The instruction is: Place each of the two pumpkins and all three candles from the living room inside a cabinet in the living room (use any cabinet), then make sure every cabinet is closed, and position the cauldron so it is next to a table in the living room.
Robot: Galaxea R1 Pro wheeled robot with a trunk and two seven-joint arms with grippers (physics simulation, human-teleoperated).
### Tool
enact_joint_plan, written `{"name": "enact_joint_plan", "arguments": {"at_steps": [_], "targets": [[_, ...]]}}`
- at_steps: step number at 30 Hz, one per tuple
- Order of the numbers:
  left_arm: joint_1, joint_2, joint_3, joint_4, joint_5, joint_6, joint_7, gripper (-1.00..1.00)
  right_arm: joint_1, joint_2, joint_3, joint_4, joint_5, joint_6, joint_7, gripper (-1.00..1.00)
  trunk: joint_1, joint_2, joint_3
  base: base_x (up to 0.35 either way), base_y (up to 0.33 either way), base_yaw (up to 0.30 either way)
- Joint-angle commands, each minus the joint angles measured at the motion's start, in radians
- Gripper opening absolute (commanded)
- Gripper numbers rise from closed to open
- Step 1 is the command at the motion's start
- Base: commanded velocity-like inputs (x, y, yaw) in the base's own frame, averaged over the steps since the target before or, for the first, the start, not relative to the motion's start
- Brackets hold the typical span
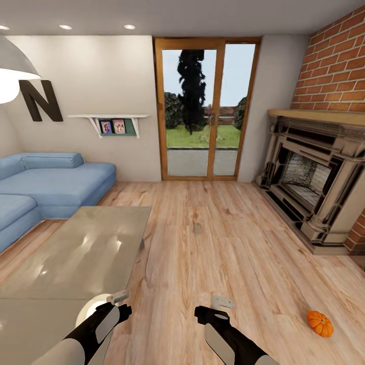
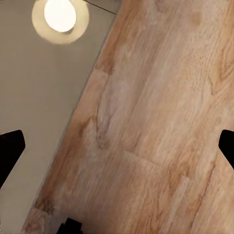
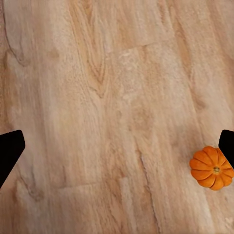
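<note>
Head view: both arms were held low at the near edge, over bare plank floor (image 1: 218, 243). Left claw (image 1: 117, 299) hung just beside the near right edge of the grey glossy counter (image 1: 76, 253); right claw (image 1: 222, 303) hung over open floor. In both wrist views the dark fingertips (image 2: 10, 148) sat at opposite edges, so each claw stood apart and held nothing; same for the right fingertips (image 3: 10, 148).

One pumpkin (image 1: 320, 323) lay on the floor at near right, well apart from the right claw and near the front corner of the fireplace surround (image 1: 314, 177). Right wrist view showed the same pumpkin (image 3: 211, 167) upright, stem up, ribs visible, close to one fingertip but not touching.

Left wrist view: counter (image 2: 34, 112) edge ran diagonally against the floor, with a bright round lamp reflection (image 2: 60, 17) in its top.

Far scene: blue corner sofa (image 1: 45, 187) at left, touching nothing on the counter; glazed wooden doors (image 1: 205, 109) at far centre; brick chimney (image 1: 337, 66) at right above the surround.
</note>
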State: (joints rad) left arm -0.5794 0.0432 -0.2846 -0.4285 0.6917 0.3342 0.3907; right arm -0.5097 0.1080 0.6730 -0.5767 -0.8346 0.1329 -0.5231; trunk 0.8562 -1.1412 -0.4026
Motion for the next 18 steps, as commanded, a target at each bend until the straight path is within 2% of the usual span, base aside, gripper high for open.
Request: {"name": "enact_joint_plan", "arguments": {"at_steps": [1,18], "targets": [[0.000,0.001,-0.008,-0.003,0.009,0.003,0.008,1.00,-0.001,-0.001,0.005,-0.002,-0.003,0.005,-0.008,1.00,0.000,-0.001,-0.001,0.080,0.105,0.000],[0.000,0.001,-0.016,-0.003,0.009,0.004,0.009,1.00,-0.001,-0.001,0.005,-0.003,-0.003,0.005,-0.008,1.00,0.000,-0.001,-0.001,0.065,0.033,0.000]]}}
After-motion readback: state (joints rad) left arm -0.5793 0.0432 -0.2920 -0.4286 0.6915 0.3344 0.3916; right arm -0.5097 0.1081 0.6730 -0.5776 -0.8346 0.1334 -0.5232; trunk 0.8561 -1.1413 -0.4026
